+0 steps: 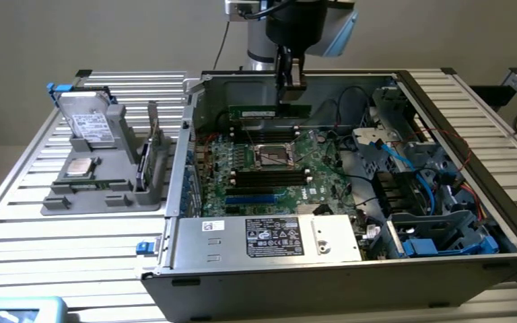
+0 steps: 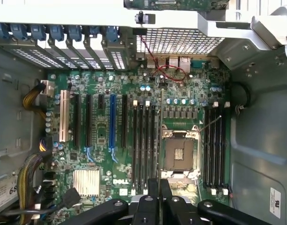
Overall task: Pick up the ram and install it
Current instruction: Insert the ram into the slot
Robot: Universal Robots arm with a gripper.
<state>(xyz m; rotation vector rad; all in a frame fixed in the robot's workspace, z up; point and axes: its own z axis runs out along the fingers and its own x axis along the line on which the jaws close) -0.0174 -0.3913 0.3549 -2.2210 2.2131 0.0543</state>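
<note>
The tool (image 1: 292, 94) is hanging over the open computer case (image 1: 330, 286) and is pinching the ram (image 1: 258, 110) narrowly between its fingers, gripping the stick near the end that points toward three o'clock in the exterior view. The ram is lying level and on edge in the air, clear of the motherboard (image 1: 268, 192), at about twelve o'clock from the CPU socket (image 1: 274, 155). In the wrist view the tool (image 2: 159, 187) is showing the ram (image 2: 161, 136) edge-on as a thin line, running between a bank of dark memory slots (image 2: 144, 145) and the CPU socket (image 2: 179, 153). Toward nine o'clock from the case in the exterior view, a grey holder (image 1: 106, 195) is sitting on the slatted surface (image 1: 52, 242), carrying a hard drive (image 1: 91, 122) and a small square silver chip (image 1: 81, 167).
</note>
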